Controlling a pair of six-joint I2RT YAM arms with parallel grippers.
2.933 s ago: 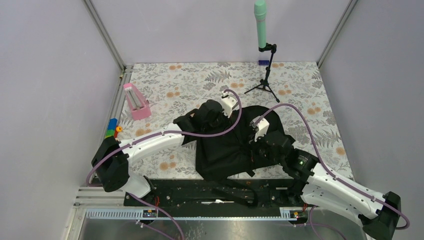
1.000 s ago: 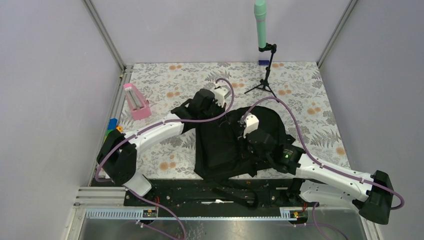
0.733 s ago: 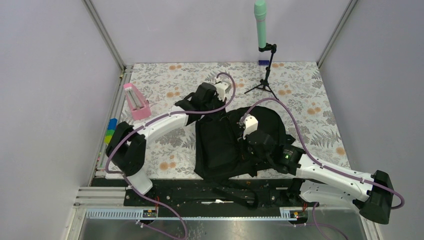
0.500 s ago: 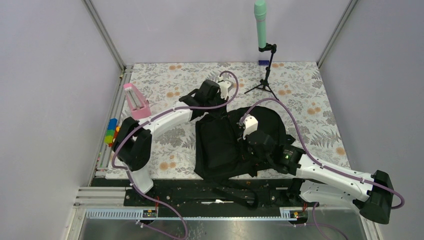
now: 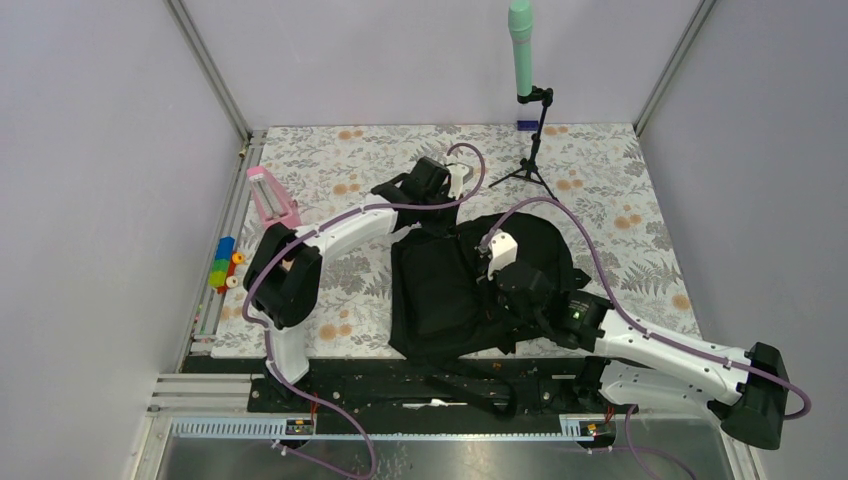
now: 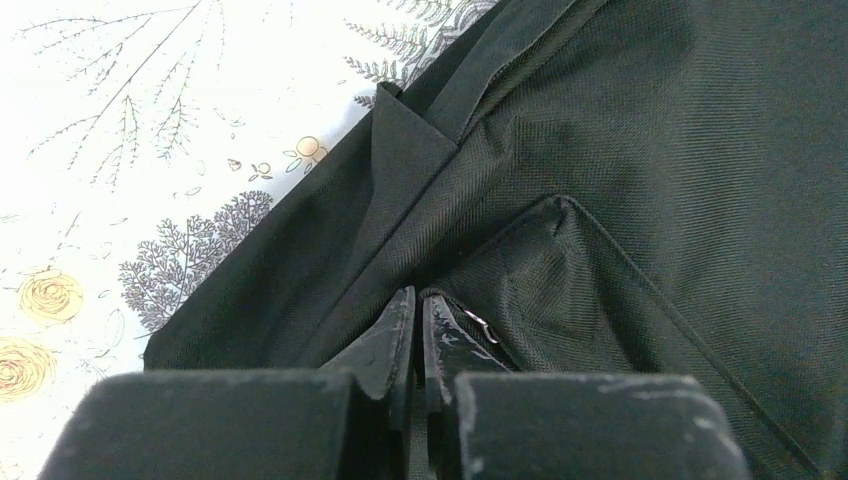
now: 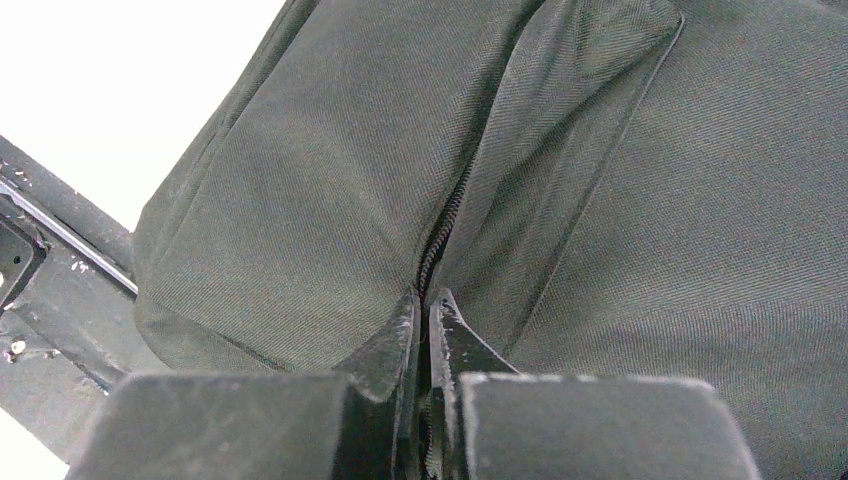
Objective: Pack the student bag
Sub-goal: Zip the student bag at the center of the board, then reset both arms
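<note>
The student bag (image 5: 450, 295) is a large black fabric backpack lying flat on the floral table mat in the top view. My left gripper (image 5: 428, 222) is at its far edge. In the left wrist view the left gripper (image 6: 418, 300) is shut on a fold of the bag's fabric (image 6: 600, 150), next to a small metal zip ring (image 6: 480, 323). My right gripper (image 5: 497, 288) rests on the bag's middle. In the right wrist view the right gripper (image 7: 424, 300) is shut on the bag's zip line (image 7: 440, 235). No books show.
A pink stand-up object (image 5: 272, 201) and small coloured blocks (image 5: 225, 270) sit at the left edge of the mat. A black tripod (image 5: 530, 160) holding a green cylinder (image 5: 521, 45) stands at the back. Grey walls close in on both sides.
My left arm has swung right and farther back, carrying its gripper along the bag's far edge and pulling the fabric straighter. My right gripper has stayed put over the last second.
</note>
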